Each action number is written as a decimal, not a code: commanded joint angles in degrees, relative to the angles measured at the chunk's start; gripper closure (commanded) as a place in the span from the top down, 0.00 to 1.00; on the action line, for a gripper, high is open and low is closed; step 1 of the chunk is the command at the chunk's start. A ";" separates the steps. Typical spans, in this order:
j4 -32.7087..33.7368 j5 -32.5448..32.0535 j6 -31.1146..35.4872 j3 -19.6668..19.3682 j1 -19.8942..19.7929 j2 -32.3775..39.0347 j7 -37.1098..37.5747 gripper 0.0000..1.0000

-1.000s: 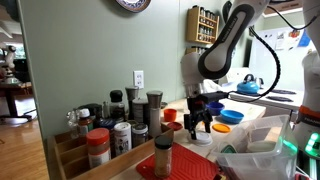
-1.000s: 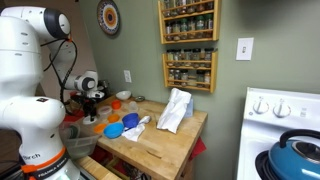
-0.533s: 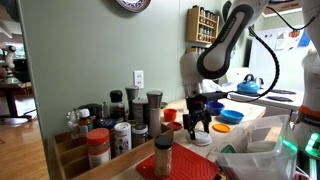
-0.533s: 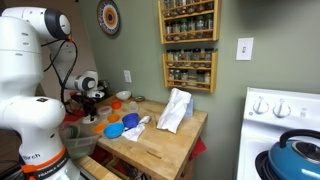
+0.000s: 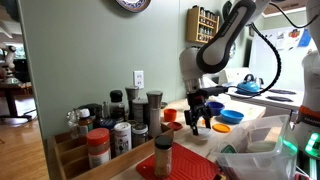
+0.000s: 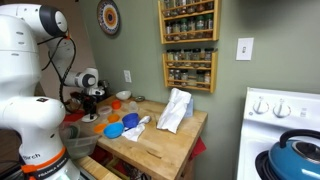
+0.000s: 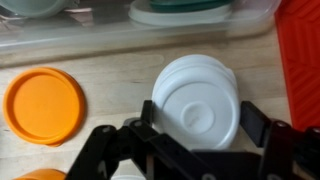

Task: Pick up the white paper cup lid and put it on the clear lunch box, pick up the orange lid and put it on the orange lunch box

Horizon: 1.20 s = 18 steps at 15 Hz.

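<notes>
White lid (image 7: 197, 98): one, between gripper (image 7: 199, 115) fingers (image 7: 252, 122); orange lid (image 7: 43, 103): one.

The white arm (image 6: 40, 60) is reaching in from nine o'clock, and its gripper (image 6: 93, 106) is hanging over the far corner of the wooden tabletop (image 6: 160, 148). Two blue bowls (image 6: 116, 129) are sitting at its five o'clock, and a white bag (image 6: 175, 108) is standing toward three o'clock.

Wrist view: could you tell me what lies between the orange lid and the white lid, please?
Bare wooden tabletop and a black gripper finger separate the orange lid and the white lid, shown in the wrist view.
</notes>
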 commanded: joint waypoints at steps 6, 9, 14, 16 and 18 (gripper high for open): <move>-1.19 -3.17 -14.69 0.15 -0.93 -14.44 2.15 0.61; -0.61 -6.10 -12.69 -0.19 -2.54 -15.12 3.24 0.61; 0.19 -8.16 -7.37 -1.33 -5.40 -12.37 3.06 0.61; 0.66 -8.45 -5.03 -1.87 -6.03 -10.90 2.82 0.61; 1.17 -8.58 -3.32 -2.25 -6.32 -9.25 2.54 0.61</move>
